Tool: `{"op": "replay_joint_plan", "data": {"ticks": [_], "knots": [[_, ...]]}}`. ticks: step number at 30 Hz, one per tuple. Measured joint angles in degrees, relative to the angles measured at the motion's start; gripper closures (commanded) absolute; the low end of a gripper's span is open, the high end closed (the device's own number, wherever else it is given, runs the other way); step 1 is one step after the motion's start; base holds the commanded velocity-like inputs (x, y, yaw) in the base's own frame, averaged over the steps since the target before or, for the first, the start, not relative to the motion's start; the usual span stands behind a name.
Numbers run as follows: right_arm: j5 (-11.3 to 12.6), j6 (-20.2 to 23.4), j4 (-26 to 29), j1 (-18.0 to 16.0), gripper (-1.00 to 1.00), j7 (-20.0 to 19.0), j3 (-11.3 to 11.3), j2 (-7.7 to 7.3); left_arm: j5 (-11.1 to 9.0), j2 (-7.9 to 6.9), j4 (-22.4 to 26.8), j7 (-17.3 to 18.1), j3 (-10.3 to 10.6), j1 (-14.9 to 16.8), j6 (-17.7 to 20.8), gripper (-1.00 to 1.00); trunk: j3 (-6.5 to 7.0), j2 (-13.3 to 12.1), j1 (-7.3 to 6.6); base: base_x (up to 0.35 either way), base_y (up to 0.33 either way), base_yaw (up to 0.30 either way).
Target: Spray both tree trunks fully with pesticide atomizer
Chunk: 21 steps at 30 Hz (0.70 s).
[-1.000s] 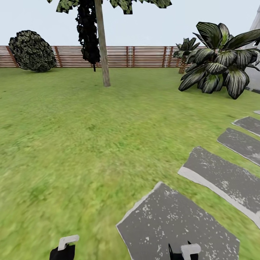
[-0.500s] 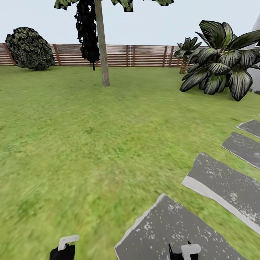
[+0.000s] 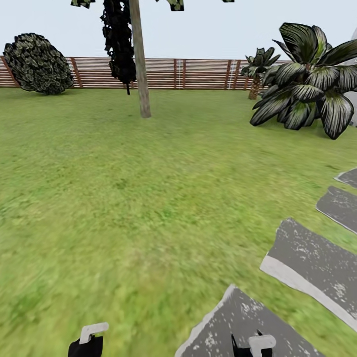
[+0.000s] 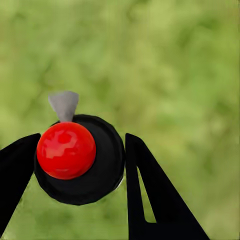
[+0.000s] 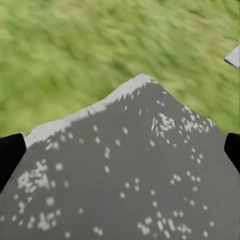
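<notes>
Nearest, left gripper (image 4: 75, 165) fingers clamp the small black pesticide atomizer with red round top (image 4: 80, 160); right gripper (image 5: 120, 150) fingers spread apart over a speckled grey stepping stone (image 5: 130, 180). Farther across green lawn (image 3: 124, 198), bare grey-brown tree trunk (image 3: 140, 64), then brown slat fence (image 3: 198, 73).

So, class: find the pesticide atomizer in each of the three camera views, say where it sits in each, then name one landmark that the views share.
Head view: no atomizer can be made out; the left gripper sits at the bottom edge.
Left wrist view: the pesticide atomizer, a black body with a red top, sits between the gripper's fingers, low and left of centre.
Right wrist view: not in it; a stepping stone lies below.
Shared landmark: the green lawn.
</notes>
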<state>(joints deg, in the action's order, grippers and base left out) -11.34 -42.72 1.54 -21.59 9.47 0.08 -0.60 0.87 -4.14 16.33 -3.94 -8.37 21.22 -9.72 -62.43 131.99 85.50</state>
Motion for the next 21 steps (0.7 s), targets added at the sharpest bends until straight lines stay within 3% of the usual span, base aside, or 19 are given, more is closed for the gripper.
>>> {"op": "replay_joint_plan", "data": {"ticks": [21], "knots": [[0.0,0.0,0.0,0.0,-1.0,0.0,0.0,-0.01,0.0,0.0,0.0,0.0,0.0,-0.01,0.0,1.0,0.0,0.0,0.0,0.292,0.188,0.0]]}}
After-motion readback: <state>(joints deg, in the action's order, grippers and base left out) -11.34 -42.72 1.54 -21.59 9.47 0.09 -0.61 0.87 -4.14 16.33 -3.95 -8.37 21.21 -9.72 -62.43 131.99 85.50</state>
